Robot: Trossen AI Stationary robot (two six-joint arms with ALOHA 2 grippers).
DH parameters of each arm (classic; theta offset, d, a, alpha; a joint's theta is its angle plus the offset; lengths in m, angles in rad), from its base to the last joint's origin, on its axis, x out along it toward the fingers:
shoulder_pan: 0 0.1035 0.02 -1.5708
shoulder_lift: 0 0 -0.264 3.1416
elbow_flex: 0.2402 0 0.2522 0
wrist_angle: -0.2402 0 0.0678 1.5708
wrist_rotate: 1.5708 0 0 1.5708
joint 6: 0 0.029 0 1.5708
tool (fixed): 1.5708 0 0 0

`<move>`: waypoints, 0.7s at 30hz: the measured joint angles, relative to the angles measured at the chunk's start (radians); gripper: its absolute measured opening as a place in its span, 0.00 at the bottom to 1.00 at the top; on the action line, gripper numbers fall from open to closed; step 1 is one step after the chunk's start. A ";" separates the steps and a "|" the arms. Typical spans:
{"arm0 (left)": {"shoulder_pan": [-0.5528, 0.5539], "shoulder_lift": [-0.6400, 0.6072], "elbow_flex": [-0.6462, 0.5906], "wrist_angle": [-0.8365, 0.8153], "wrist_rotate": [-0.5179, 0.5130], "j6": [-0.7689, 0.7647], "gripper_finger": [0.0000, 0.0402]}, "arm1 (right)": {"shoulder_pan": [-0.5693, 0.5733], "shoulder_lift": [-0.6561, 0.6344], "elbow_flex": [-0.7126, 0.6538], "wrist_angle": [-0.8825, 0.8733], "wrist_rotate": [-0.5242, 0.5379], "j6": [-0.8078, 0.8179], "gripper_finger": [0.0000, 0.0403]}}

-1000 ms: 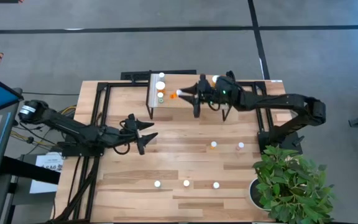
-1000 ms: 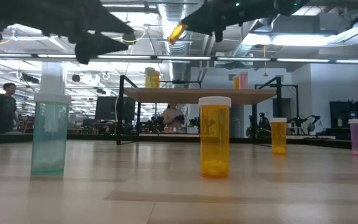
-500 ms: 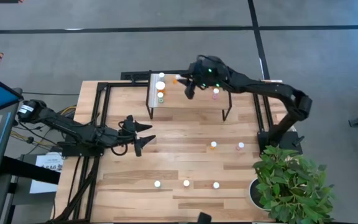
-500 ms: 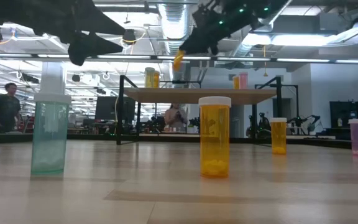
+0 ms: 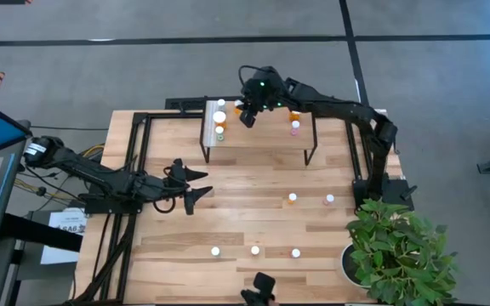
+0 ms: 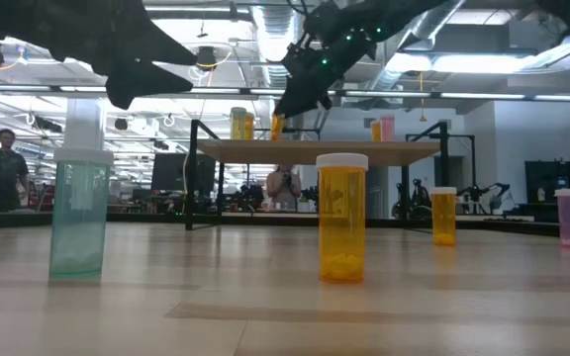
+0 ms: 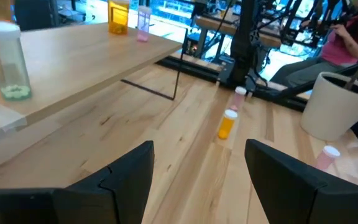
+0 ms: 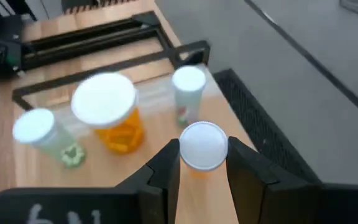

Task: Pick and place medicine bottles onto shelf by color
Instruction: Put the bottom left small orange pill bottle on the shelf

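Note:
The shelf [image 5: 258, 129] stands at the table's far side with bottles along its left end [image 5: 220, 117] and two at its right [image 5: 294, 127]. My right gripper [image 5: 245, 111] hovers over the shelf's far left part, shut on a small orange medicine bottle [image 8: 201, 148] with a white cap. Close by on the shelf stand a large orange bottle [image 8: 107, 118] and two greenish ones [image 8: 41, 134]. Over the table's left side, my left gripper [image 5: 196, 184] is open and holds nothing. More bottles [image 5: 293, 198] stand upright on the tabletop. My right gripper pinches the small orange bottle at its white cap [image 8: 202, 144] between the two fingers, slanting down from the table's right. The orange body [image 6: 277, 126] hangs below the fingers, tilted, close over the shelf top; I cannot tell whether it touches.
Three bottles [image 5: 255, 250] stand in a row near the table's front edge, and a pink one [image 5: 329, 200] stands at the right. A potted plant [image 5: 398, 251] fills the near right corner. A dark object [image 5: 259, 289] shows at the near edge. A person [image 6: 1, 168] is in the room behind.
My right gripper has swung toward the shelf's far left end and tipped its fingers downward, still shut on the orange bottle. The bottle has come down from well above the shelf to just over its top.

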 joint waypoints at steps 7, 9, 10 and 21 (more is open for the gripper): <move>-0.001 0.000 0.000 -0.027 0.019 -0.018 0.60 | -0.008 0.002 0.008 -0.049 0.002 -0.002 0.32; -0.001 0.000 0.000 -0.030 0.019 -0.020 0.60 | -0.013 0.002 0.008 -0.060 0.002 0.002 0.32; -0.001 0.000 0.000 -0.030 0.019 -0.021 0.60 | -0.013 0.002 0.008 -0.065 0.002 0.005 0.32; -0.001 0.000 0.000 -0.024 0.017 -0.022 0.60 | -0.010 0.014 0.009 -0.090 0.002 0.005 0.35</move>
